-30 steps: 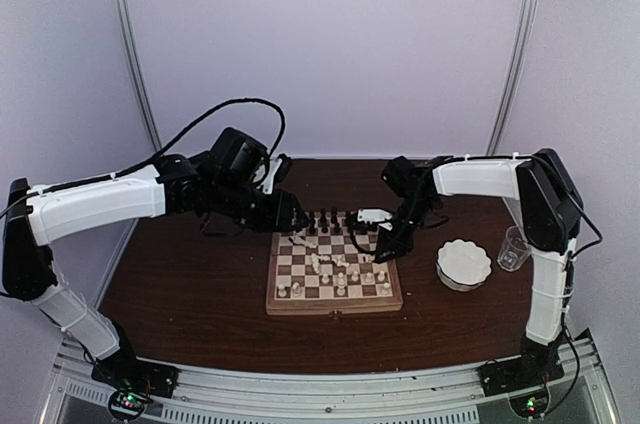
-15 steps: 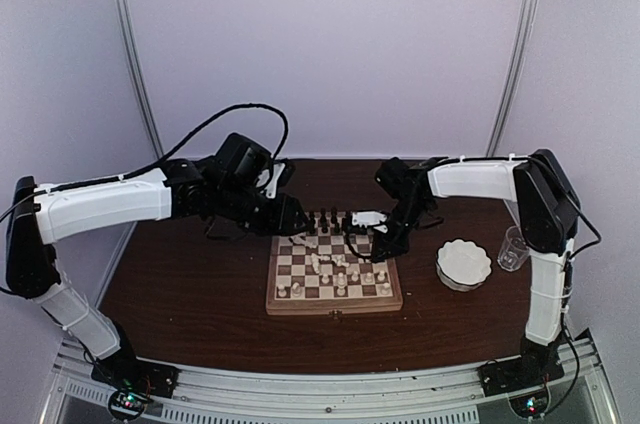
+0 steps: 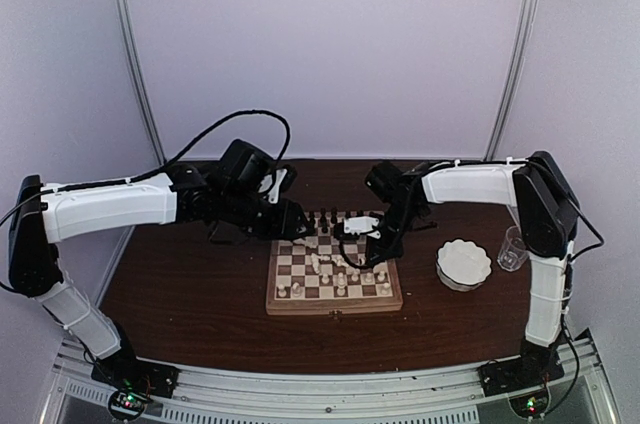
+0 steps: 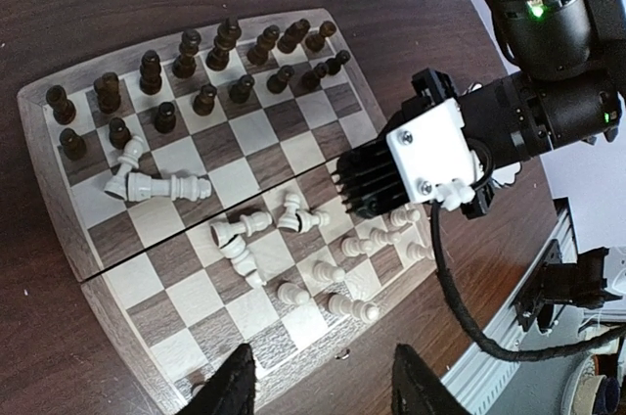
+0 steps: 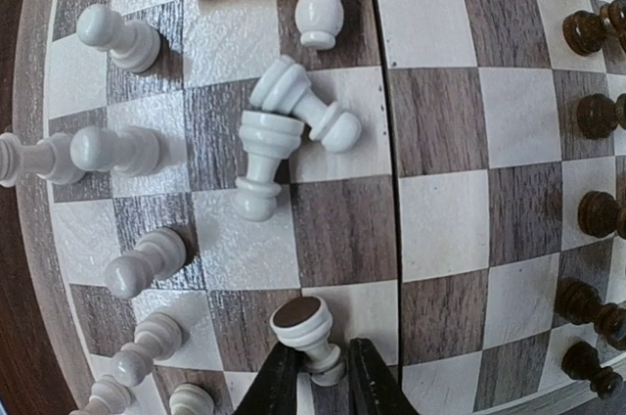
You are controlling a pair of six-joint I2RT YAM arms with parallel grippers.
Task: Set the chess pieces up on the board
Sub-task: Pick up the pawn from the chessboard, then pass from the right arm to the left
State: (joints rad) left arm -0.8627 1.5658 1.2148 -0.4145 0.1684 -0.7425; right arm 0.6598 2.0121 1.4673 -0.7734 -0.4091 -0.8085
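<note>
The left arm (image 3: pixel 110 206) and the right arm (image 3: pixel 470 182) are each wearing smooth white link covers between black joint housings. A black cable (image 3: pixel 215 129) is running from the left arm's far links. The left base (image 3: pixel 125 389) and right base (image 3: pixel 520 384) are showing small green and red lights. On the right arm's wrist, a black cylindrical housing (image 4: pixel 544 6) is glowing with one green light. A white block (image 4: pixel 430 151) is carrying two screws beside black ribs (image 4: pixel 364 178). The left gripper (image 4: pixel 321 348) is showing matte black fingers (image 4: pixel 233 386).
</note>
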